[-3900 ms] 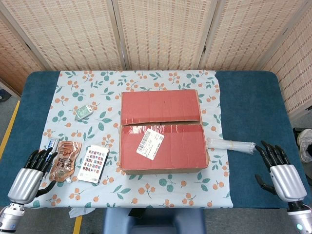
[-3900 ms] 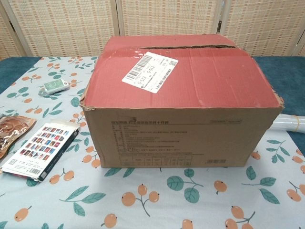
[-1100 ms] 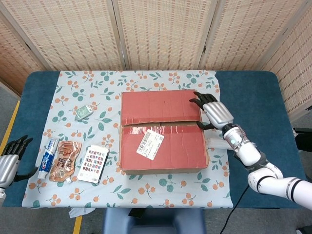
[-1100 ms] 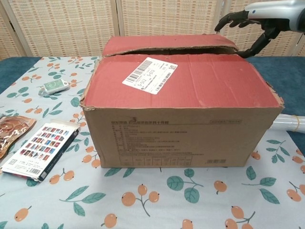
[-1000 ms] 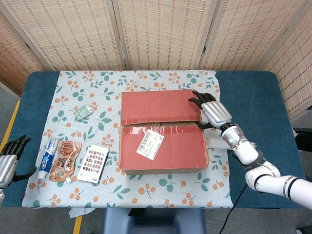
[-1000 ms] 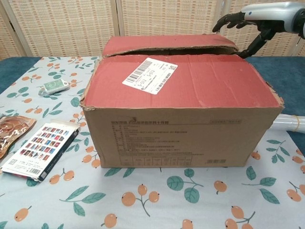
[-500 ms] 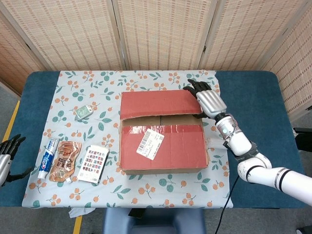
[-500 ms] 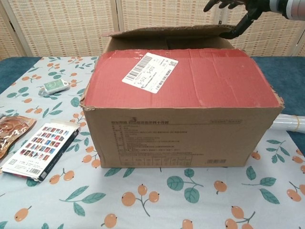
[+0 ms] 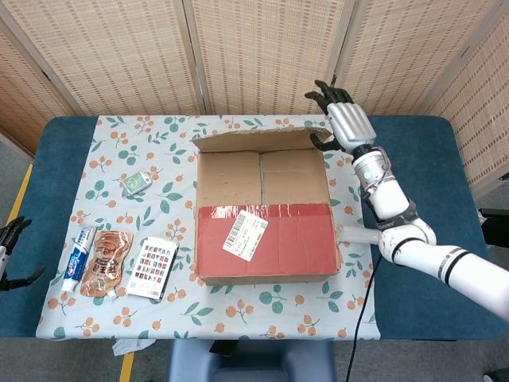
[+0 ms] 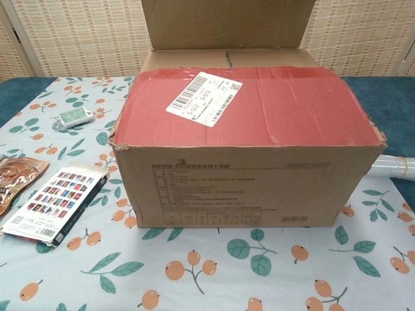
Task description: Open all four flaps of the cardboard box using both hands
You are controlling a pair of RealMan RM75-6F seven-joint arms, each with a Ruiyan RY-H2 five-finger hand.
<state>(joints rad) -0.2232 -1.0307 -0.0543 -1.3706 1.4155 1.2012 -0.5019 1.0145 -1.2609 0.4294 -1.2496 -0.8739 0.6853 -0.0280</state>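
The cardboard box [image 9: 266, 239] stands mid-table on the floral cloth. Its far flap [image 9: 253, 141] stands upright, seen tall and brown in the chest view as the far flap [image 10: 227, 23]. Two brown inner flaps [image 9: 262, 179] lie flat beneath it. The red near flap [image 9: 266, 237] with a white label [image 9: 244, 235] lies flat over the front half. My right hand [image 9: 343, 121] is at the far flap's right corner, thumb hooked on the inner face, fingers spread behind. My left hand [image 9: 9, 243] hovers at the table's far left edge, fingers apart, holding nothing. Neither hand shows in the chest view.
Left of the box lie a toothpaste tube [image 9: 75, 256], a brown pouch [image 9: 105, 263], a printed card pack [image 9: 151, 267] and a small green packet [image 9: 136, 184]. A clear wrapped bundle [image 9: 354, 233] lies right of the box. A wicker screen [image 9: 262, 48] stands behind the table.
My right hand has swung the far flap up from nearly flat to upright, moving away and upward with it. The left hand drifted further left toward the frame edge.
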